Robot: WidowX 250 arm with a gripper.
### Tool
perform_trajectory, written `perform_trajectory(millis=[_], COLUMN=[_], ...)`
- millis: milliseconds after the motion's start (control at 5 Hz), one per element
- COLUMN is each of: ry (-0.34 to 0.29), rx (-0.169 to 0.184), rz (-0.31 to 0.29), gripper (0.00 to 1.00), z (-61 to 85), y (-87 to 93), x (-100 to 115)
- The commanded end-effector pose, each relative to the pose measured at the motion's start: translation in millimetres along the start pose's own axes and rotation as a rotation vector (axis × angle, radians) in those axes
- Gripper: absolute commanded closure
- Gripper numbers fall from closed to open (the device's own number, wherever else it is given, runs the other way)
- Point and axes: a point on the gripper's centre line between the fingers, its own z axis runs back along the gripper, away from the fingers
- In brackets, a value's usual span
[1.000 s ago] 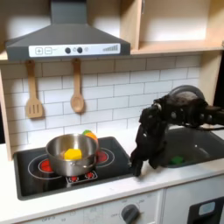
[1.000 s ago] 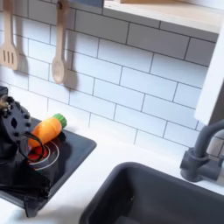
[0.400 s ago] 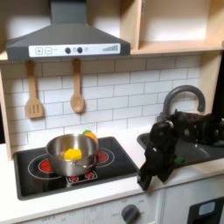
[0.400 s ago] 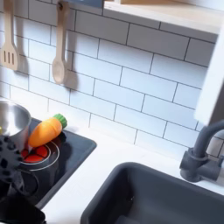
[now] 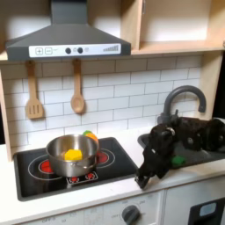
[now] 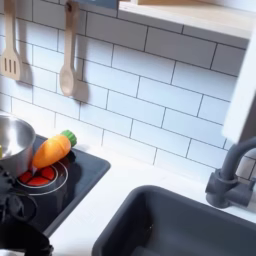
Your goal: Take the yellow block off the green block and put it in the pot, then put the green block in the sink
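The yellow block [image 5: 73, 155] lies inside the silver pot [image 5: 70, 155] between the stove's left and right burners; the pot's rim [image 6: 8, 142] also shows at the second exterior view's left edge. In the first exterior view the green block [image 5: 178, 161] rests in the dark grey sink [image 5: 200, 151], partly behind the arm. The sink basin [image 6: 175, 222] looks dark in the second exterior view. My black gripper [image 5: 141, 178] hangs low over the white counter's front edge, between stove and sink, holding nothing that I can see. Its fingers are too blurred to judge.
An orange-and-green toy carrot [image 6: 52, 148] lies on the stove behind the pot. The black stovetop [image 5: 35, 169] has red burners. A curved faucet [image 5: 182, 95] rises behind the sink. Two wooden utensils [image 5: 77, 92] hang on the tiled wall under the range hood.
The arm dropped from standing over the counter to a lower, folded pose nearer the front edge. In the second exterior view it slid down into the lower left.
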Motion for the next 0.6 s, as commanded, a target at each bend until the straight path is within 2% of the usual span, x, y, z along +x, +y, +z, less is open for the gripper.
perform_trajectory(millis=[0,200,400], ry=[-0.041,-0.074,-0.088], rx=[0.0,-0.022,-0.025], rz=[0.006,0.033,0.024], gripper=[0.0,0.0,0.0], z=[3.7,13.0,25.3], y=[-2.8,-4.2,-6.5], x=[38.0,54.9,65.2])
